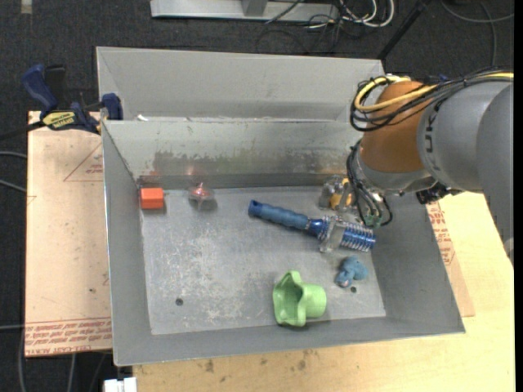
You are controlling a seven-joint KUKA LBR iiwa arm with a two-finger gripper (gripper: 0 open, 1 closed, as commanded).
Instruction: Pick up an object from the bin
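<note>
My gripper [350, 204] is low in the bin's right back part, just above the bristle end of a blue brush [288, 217]. The brush lies flat with its blue handle pointing left and its clear, blue-bristled head [350, 237] right under the gripper. A small blue lumpy piece [352, 271] lies just in front of the brush head. A green soft moulded thing [296, 299] rests further forward, near the bin's front wall.
An orange block [152, 198] and a small pinkish translucent thing [200, 194] sit by the back wall at the left. The arm with its orange cover hangs over the bin's right wall.
</note>
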